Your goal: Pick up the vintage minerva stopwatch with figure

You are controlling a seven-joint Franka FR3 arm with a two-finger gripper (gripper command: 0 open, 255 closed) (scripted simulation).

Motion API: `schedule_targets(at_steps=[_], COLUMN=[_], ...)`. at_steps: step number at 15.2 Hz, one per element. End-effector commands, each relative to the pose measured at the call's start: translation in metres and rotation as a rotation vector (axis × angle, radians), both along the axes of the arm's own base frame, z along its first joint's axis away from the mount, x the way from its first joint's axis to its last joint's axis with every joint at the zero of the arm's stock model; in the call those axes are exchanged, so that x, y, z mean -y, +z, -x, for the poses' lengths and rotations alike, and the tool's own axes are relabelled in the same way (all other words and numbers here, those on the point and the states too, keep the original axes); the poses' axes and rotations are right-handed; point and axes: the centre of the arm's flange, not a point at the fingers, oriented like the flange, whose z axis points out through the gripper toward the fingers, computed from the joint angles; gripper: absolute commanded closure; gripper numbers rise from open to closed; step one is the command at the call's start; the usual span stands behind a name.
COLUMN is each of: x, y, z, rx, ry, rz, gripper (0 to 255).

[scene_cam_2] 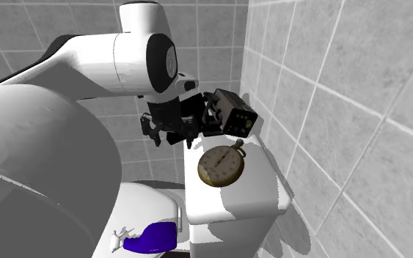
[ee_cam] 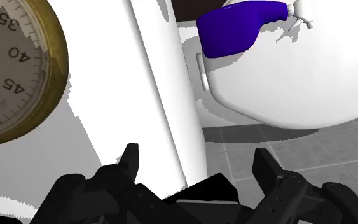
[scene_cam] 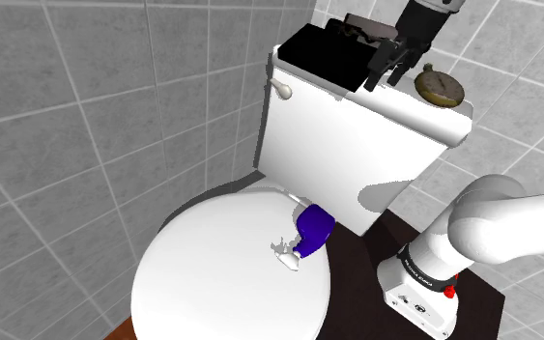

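Stopwatch (scene_cam: 441, 87) lies flat, face up, on the toilet tank lid (scene_cam: 357, 106), near the end at the shoulder view's right. Brass-coloured rim, pale dial, its crown turned roughly toward the black box (scene_cam: 318, 48) at the lid's other end. The gripper (scene_cam: 384, 75) hangs above the lid between box and watch, close to the box. Its fingers stand wide apart with nothing between them. In the wrist view the watch (ee_cam: 12, 70) sits off to one side, beyond one finger, and the gripper (ee_cam: 196, 159) looks down past the lid's edge at the seat cover (ee_cam: 285, 89) and a blue object (ee_cam: 234, 28) lying there. Judgement: the gripper is at the black box to take it, not the watch. Doing it well means having the box centred between the fingers before they close. The lid looks smooth, so an off-centre close could push the box toward the edge.
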Motion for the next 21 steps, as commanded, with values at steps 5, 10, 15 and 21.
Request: schedule_targets(at_steps=[5,10,15,21], x=[0.037,0.083,0.126,0.13], y=[0.01,0.026,0.047,0.023], z=[-0.004,-0.006,-0.005,-0.005], rx=[-0.05,-0.112,-0.174,-0.179], ry=[-0.076,-0.171,-0.266,-0.273], rz=[0.086,0.194,0.302,0.31], gripper=[0,0,0,0])
